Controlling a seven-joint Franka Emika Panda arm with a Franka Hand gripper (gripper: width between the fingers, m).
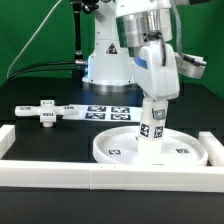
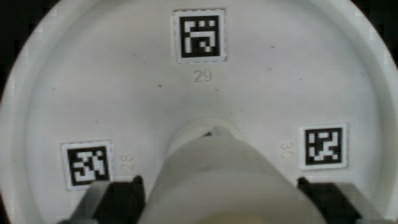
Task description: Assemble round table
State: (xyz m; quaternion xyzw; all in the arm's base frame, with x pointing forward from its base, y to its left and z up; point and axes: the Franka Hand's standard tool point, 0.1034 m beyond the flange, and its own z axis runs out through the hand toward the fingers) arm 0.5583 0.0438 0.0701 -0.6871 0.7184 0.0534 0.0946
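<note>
The large rimmed white disc (image 1: pixel 150 147) lies flat on the black table near the front rail; it fills the wrist view (image 2: pixel 196 100) with its square tags. The short square-sided leg (image 1: pixel 152 120) stands upright at the disc's centre, tags on its side. My gripper (image 1: pixel 154 98) comes straight down over it and is shut on its upper part. In the wrist view the leg (image 2: pixel 222 175) sits between the two dark fingers (image 2: pixel 121 200). The cross-shaped piece (image 1: pixel 45 111) lies on the table at the exterior view's left, apart from the disc.
The marker board (image 1: pixel 108 111) lies flat behind the disc, in front of the robot base (image 1: pixel 108 60). A long white border rail (image 1: pixel 110 177) runs along the front, with another short rail (image 1: pixel 5 135) at the exterior view's left.
</note>
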